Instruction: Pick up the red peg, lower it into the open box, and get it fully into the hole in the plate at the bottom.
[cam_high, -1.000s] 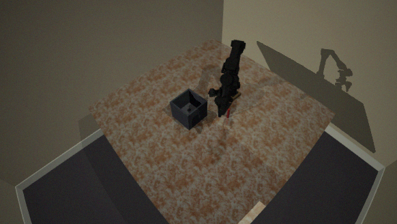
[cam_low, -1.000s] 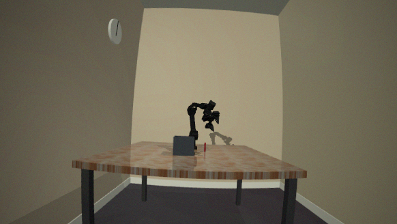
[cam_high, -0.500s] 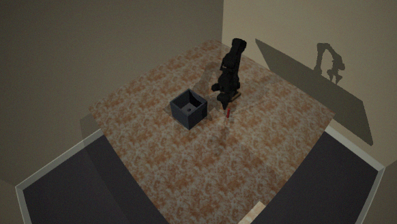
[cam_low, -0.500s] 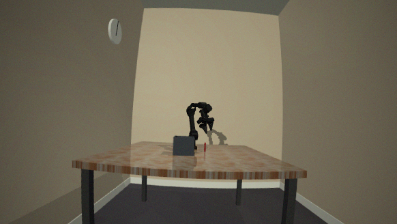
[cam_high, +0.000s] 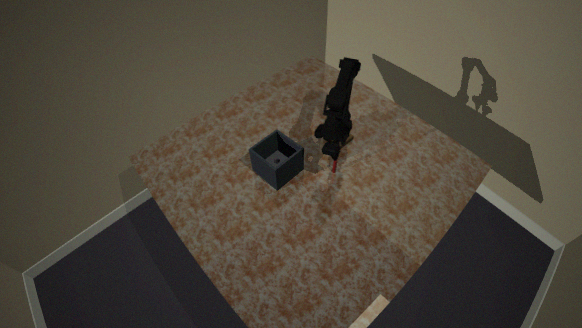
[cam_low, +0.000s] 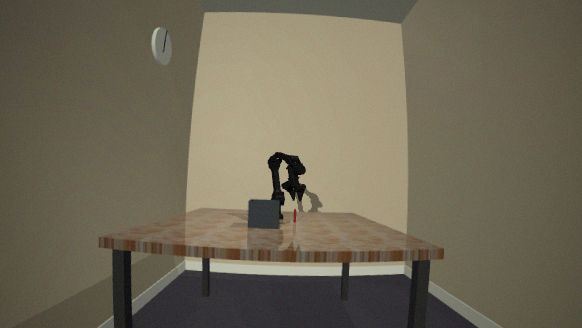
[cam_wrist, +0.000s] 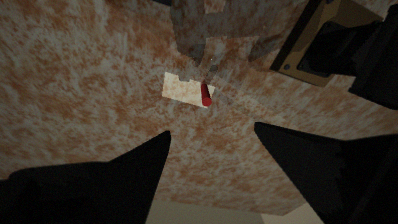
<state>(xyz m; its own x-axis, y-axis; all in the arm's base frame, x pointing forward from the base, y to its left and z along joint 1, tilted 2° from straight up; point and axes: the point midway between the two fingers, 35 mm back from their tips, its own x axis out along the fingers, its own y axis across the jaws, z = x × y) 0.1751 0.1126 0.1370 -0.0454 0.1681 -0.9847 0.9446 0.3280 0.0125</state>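
The red peg (cam_high: 334, 165) (cam_low: 295, 215) (cam_wrist: 205, 94) stands upright on the table, to the right of the box. The dark open box (cam_high: 270, 166) (cam_low: 263, 214) sits on the table, with the hole in its bottom plate (cam_high: 276, 161) showing from above. My gripper (cam_high: 331, 149) (cam_low: 299, 196) (cam_wrist: 212, 130) is open and empty. It hangs above the peg with its fingers pointing down. In the wrist view the peg lies ahead of the two dark fingertips, between them and apart from them.
The arm's base (cam_wrist: 320, 47) stands on the mottled brown table (cam_high: 300, 240) (cam_low: 350, 235) behind the peg. A pale bright patch (cam_wrist: 181, 88) lies on the table next to the peg. A wall runs behind the table.
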